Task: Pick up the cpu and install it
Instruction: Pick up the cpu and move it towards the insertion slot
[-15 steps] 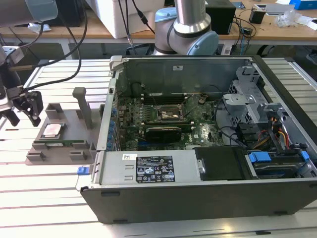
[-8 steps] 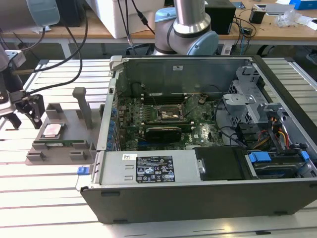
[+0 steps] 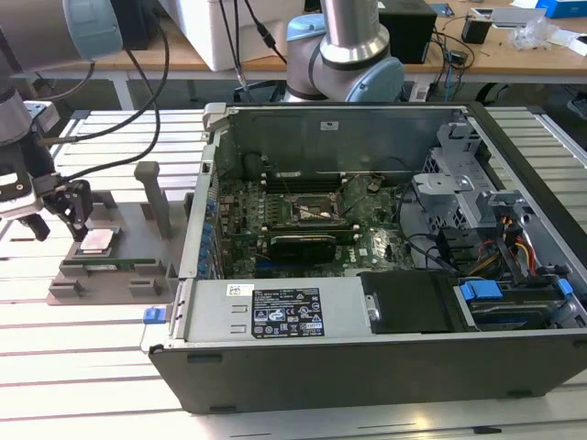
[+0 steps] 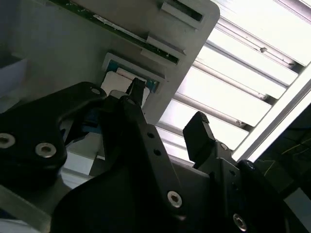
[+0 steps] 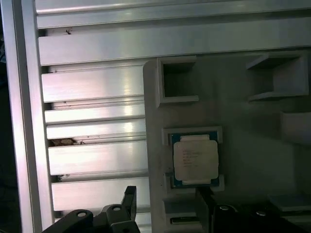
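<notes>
The cpu (image 3: 96, 240) is a small square chip with a pale metal top, lying flat in a shallow holder on the grey fixture plate (image 3: 119, 206), at the exterior view's left. In the first wrist view the cpu (image 5: 195, 158) rests in its framed recess. My gripper (image 3: 58, 215) hovers just beside and above it, open, with nothing between its black fingers. In the second wrist view, one fingertip (image 4: 136, 89) stands over the edge of the cpu (image 4: 115, 82), and the other fingertip (image 4: 196, 127) is out over the slatted table. On the motherboard, the cpu socket (image 3: 314, 212) sits inside the open case.
The open computer case (image 3: 385, 275) takes up the middle and the exterior view's right, with cables and a drive bay inside. A long green memory stick (image 3: 115, 266) lies on the fixture plate near the cpu. A grey post (image 3: 154, 197) rises from the plate. The table (image 3: 83, 367) is made of aluminium slats.
</notes>
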`<state>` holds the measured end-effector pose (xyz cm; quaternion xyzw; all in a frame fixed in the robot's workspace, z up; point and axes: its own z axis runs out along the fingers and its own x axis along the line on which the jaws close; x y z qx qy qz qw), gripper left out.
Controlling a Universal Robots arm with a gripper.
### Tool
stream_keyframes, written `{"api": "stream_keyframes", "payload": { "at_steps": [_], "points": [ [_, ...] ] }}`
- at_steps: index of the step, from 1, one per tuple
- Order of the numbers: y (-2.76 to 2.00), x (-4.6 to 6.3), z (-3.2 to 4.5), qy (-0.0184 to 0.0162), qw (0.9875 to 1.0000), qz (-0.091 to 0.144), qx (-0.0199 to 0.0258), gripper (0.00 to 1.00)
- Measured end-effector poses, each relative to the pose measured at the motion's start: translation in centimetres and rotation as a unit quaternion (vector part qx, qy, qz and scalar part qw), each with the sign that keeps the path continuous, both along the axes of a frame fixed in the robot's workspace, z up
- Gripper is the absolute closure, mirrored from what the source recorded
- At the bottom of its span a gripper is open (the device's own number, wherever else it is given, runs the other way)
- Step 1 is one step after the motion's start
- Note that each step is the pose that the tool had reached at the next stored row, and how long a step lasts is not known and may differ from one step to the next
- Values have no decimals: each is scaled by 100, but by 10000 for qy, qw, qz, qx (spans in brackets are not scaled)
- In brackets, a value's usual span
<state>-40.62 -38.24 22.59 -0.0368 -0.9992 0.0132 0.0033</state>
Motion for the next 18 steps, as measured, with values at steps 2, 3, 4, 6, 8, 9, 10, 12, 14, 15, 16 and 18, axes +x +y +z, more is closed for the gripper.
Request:
{"api": "stream_keyframes", "payload": {
  "at_steps": [2, 3, 4, 6, 8, 9, 10, 12, 14, 15, 16, 18],
  "points": [
    [36, 69, -54, 0, 10000, 40, -38, 40],
    [43, 86, -80, 1, 9999, 116, -45, 40],
    [45, 102, -95, 0, 9998, 194, -45, 40],
    [52, 141, -107, -1, 9994, 345, -45, 40],
    [61, 189, -117, -1, 9988, 494, -45, 40],
    [66, 213, -122, -2, 9984, 558, -45, 40],
    [71, 230, -126, -2, 9982, 603, -45, 40],
    [100, 263, -148, -3, 9977, 679, -35, 40],
    [122, 269, -168, -5, 9976, 697, -3, 40],
    [127, 269, -175, -6, 9976, 698, 14, 40],
    [131, 268, -183, -7, 9975, 699, 33, 40],
    [138, 267, -199, -10, 9975, 699, 79, 40]
  ]
}}
